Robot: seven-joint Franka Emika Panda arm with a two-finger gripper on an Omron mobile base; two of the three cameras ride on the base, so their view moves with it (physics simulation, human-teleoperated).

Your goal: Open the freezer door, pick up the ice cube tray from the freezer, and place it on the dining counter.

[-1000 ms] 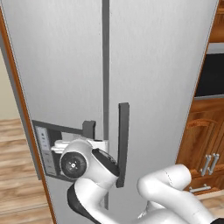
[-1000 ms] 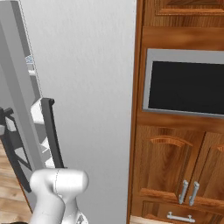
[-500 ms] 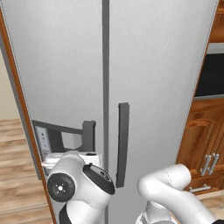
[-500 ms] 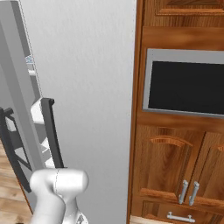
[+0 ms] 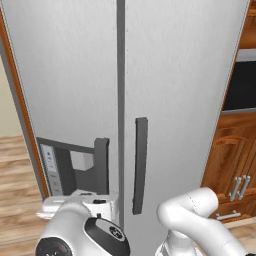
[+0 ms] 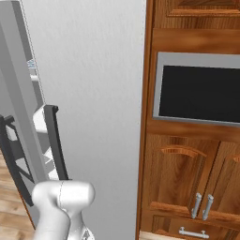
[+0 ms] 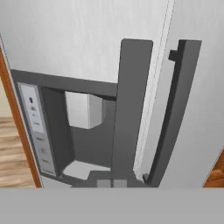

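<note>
Freezer door, brushed silver, tall and narrow, is standing at the left of the side-by-side fridge and reading as closed in the left base view, flush beside the wider plain door; in the right base view it is appearing edge-on at the far left with a sliver of white shelving showing behind it, so whether it is fully shut cannot be told. Its recessed dispenser panel is sitting in the lower part of the door, with a pale control strip running down the left side of the recess and a white spout block hanging inside it. The door's dark grey vertical bar handle is rising just right of the recess, directly ahead in the hand view, its lower end reaching down to the fingers, which are showing as two small grey tips pressed together at the foot of the bar; whether they are gripping the handle or merely closed against it cannot be told. The plain door's matching handle is standing just beside, across the centre seam. The white arm is curling up from below. Wooden cabinets with a dark built-in oven window are flanking the fridge on the right; plank flooring is lying to the left.
</note>
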